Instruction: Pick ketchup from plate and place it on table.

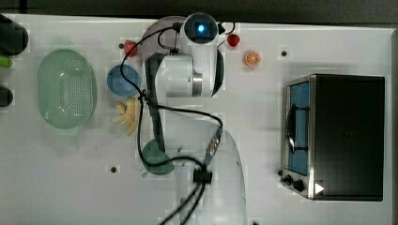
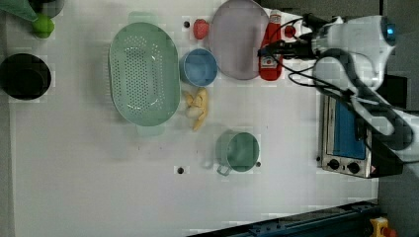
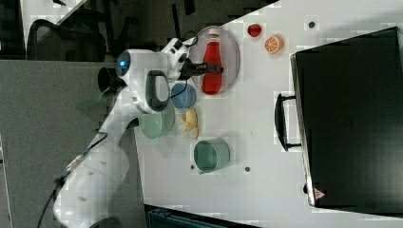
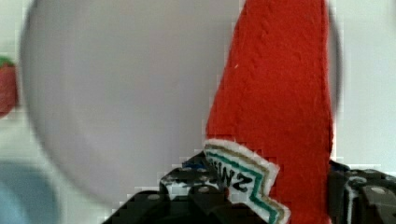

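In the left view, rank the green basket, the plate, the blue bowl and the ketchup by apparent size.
1. green basket
2. plate
3. ketchup and blue bowl: too alike to rank; the ketchup is longer, the bowl wider.

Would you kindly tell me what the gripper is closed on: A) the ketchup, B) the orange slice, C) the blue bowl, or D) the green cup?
A: the gripper has its fingers either side of the ketchup, over the plate.

Blue bowl (image 2: 198, 67), strawberry (image 2: 200, 28) crowd plate (image 2: 237, 44) on left view's left; bare table (image 2: 296, 113) beside toaster oven (image 2: 346, 133).
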